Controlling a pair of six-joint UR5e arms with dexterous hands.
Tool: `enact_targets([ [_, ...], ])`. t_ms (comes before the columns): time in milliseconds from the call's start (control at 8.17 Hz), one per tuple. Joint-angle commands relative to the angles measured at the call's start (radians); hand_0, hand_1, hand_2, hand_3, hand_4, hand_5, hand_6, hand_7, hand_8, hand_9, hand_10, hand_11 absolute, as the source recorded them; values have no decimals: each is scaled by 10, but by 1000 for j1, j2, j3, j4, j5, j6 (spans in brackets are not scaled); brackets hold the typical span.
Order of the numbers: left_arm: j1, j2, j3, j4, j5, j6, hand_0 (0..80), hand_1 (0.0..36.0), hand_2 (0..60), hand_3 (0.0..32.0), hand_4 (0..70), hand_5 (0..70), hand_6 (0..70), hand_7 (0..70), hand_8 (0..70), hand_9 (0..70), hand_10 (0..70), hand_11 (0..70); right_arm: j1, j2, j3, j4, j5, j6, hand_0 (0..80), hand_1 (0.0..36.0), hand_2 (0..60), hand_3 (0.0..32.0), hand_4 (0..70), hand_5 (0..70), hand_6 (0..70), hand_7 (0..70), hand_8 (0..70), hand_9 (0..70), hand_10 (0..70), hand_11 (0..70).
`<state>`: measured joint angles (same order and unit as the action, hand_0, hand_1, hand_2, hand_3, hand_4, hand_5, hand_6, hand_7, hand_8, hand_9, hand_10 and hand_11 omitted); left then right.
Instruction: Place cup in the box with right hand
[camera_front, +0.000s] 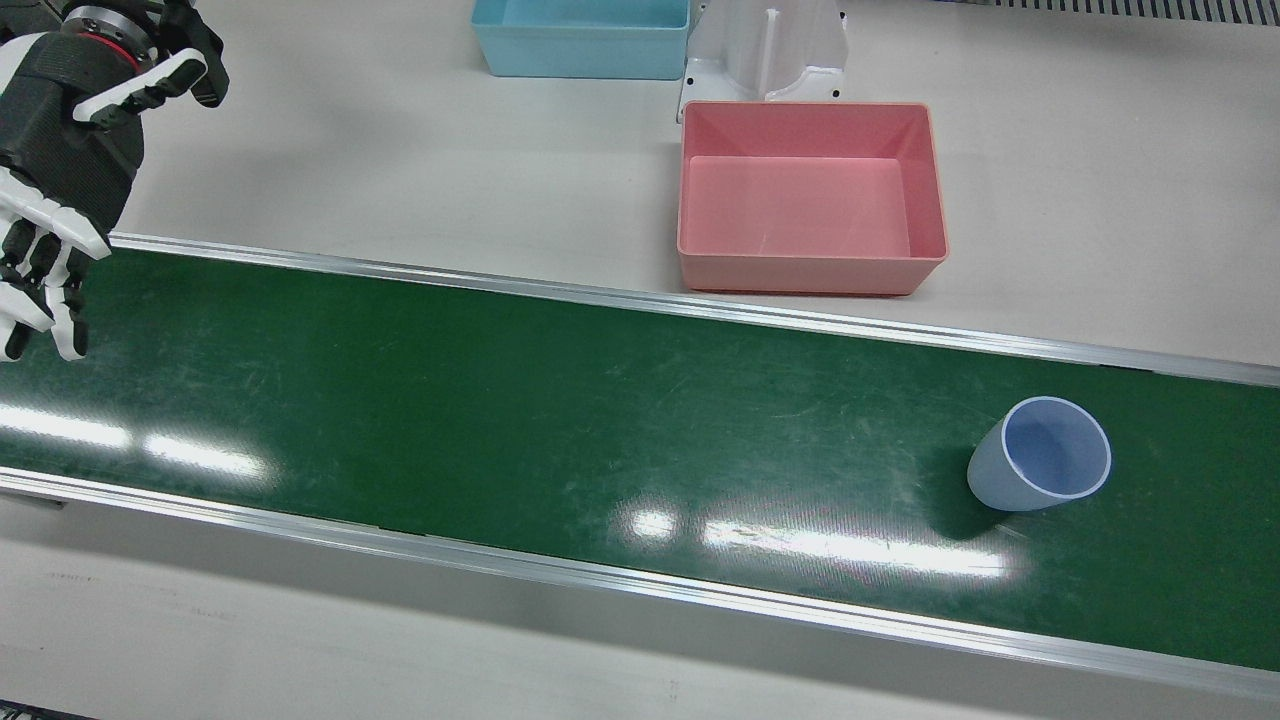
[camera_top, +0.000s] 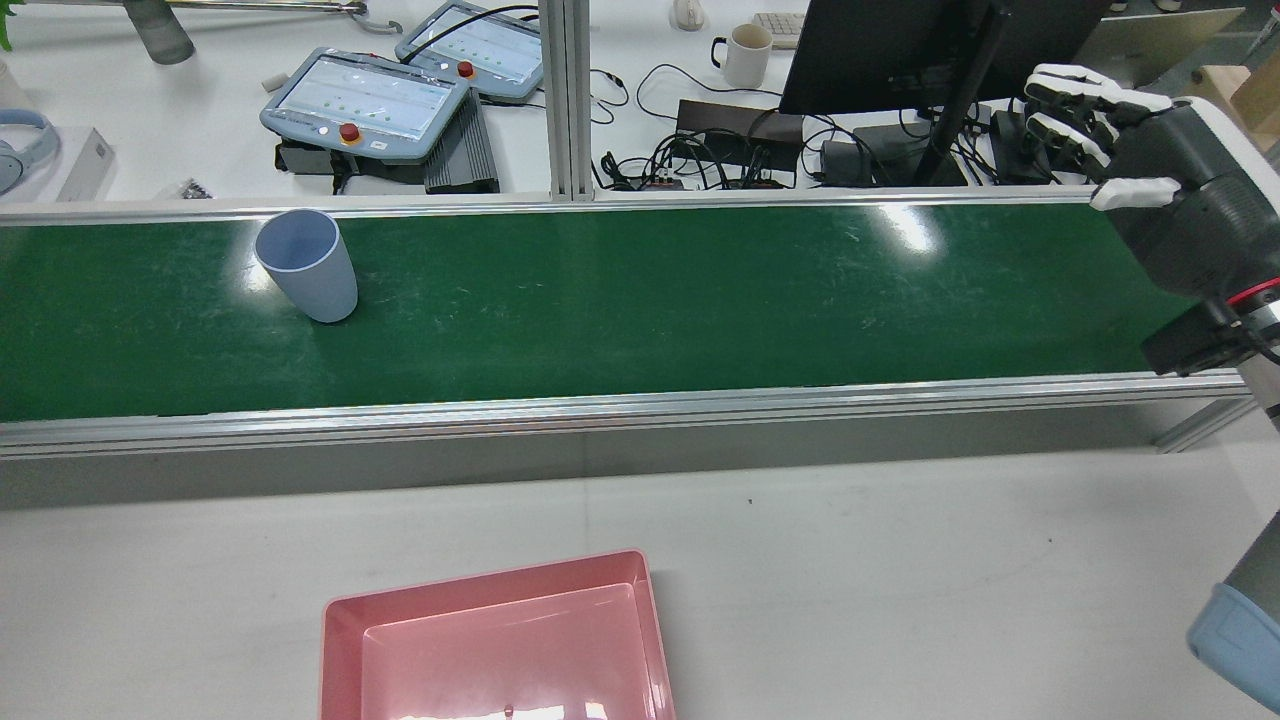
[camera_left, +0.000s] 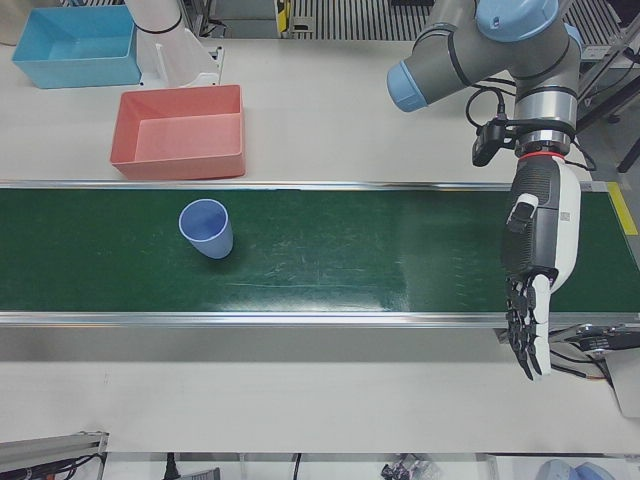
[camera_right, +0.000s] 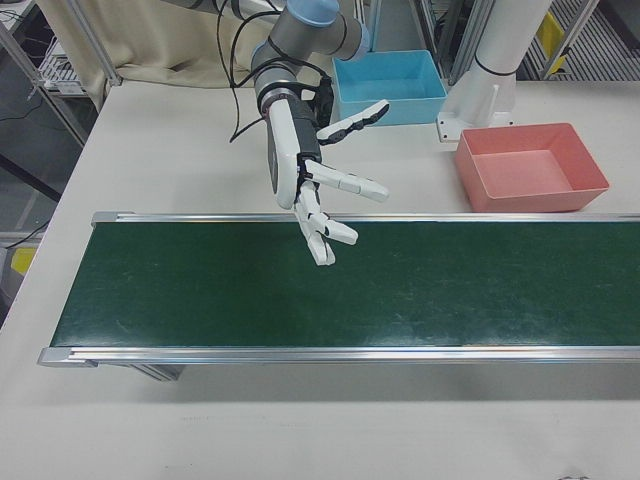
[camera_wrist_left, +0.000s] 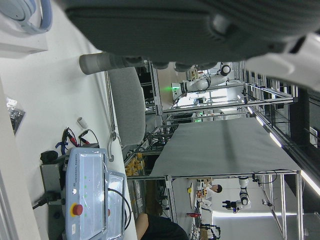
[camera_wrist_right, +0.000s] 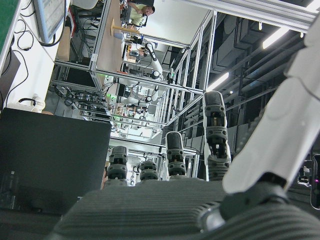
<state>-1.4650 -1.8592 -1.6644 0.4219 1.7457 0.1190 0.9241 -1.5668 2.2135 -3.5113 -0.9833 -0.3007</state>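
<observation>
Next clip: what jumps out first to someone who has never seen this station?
The long green conveyor belt crossing the table, with a single pale blue cup standing upright on it near the middle. Just behind the belt sits an empty pink box, and at one end the right robot hand hangs open over the belt's edge, far from the cup.

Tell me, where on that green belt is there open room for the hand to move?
The belt lies bare from the right hand to the cup. The pink box is empty. Only the strip between pink box and blue box looks tight.
</observation>
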Motion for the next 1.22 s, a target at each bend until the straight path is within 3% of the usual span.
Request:
enact_targets([
  [0, 0, 0, 0, 0, 0, 1, 0, 0, 0, 0, 0, 0, 0, 0, 0, 0, 0, 0, -1, 1, -2, 0, 0, 0, 490, 28, 0, 78, 299, 33, 55, 298, 18, 81, 91, 140],
  [980, 0, 0, 0, 0, 0, 1, 0, 0, 0, 0, 0, 0, 0, 0, 0, 0, 0, 0, -5, -1, -5, 0, 0, 0, 491, 29, 0, 70, 300, 34, 58, 307, 23, 89, 92, 143],
  [1102, 0, 0, 0, 0, 0, 1, 0, 0, 0, 0, 0, 0, 0, 0, 0, 0, 0, 0, -5, -1, -6, 0, 0, 0, 492, 29, 0, 56, 307, 34, 60, 310, 24, 91, 93, 143],
])
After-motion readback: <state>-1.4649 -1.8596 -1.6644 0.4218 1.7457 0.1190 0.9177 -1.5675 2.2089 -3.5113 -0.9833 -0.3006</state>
